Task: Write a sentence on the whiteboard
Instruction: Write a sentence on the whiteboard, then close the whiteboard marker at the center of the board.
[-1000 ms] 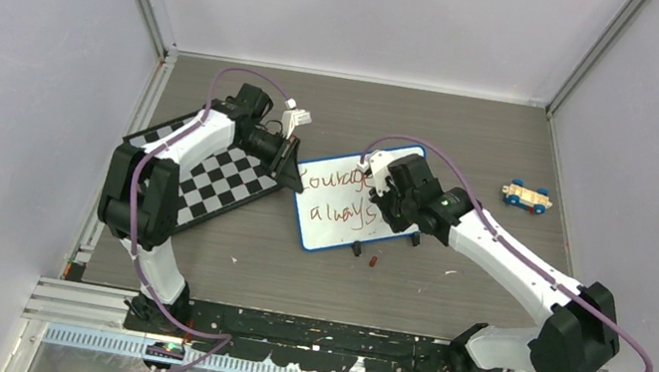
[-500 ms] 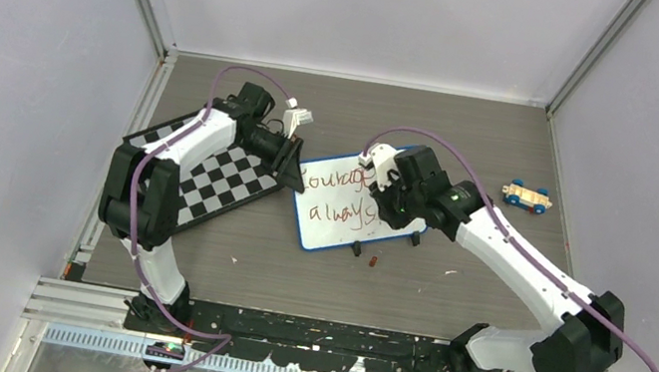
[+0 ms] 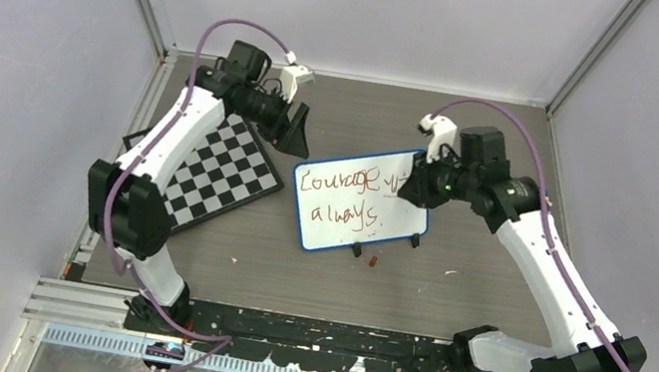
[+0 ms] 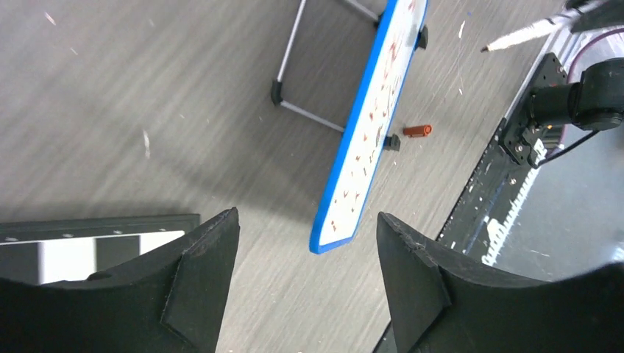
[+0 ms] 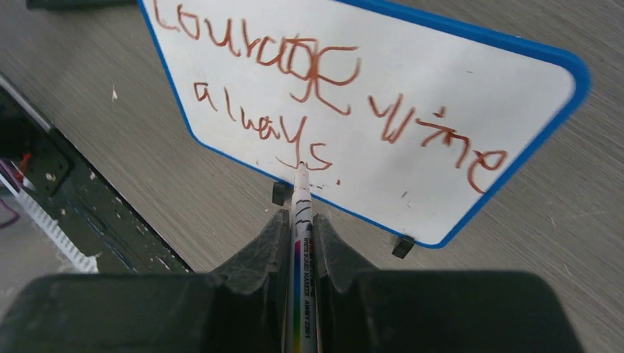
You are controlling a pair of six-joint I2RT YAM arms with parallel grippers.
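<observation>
Top external view is showing both arms pulling away from the whiteboard (image 3: 406, 217), which is standing tilted on its clip feet in the middle of the table, just right of the chessboard (image 3: 221, 173). A second ago the left gripper (image 3: 297, 132) was pressed in at the board's left edge; now it is lifting off toward the far side, and the left wrist view is showing its jaws spread wide with nothing between them, the board's blue frame sitting apart beyond the fingertips. The right gripper (image 5: 298, 220) is also backing off, swinging from over the writing to the board's far right corner while clamping the marker (image 5: 300, 193), whose tip is hovering off the surface near the bottom edge. With that arm out of the way, the sentence (image 3: 338, 183) is reading in full: "Courage" and a scrawled word like "wins" on the top line, "always" beneath. Judging by the steadying hold being dropped and the pen coming away, the writing is looking finished. A small brownish-red piece (image 3: 374, 262), probably the cap, is lying on the table just near of the board, so recapping may be what is remaining.
</observation>
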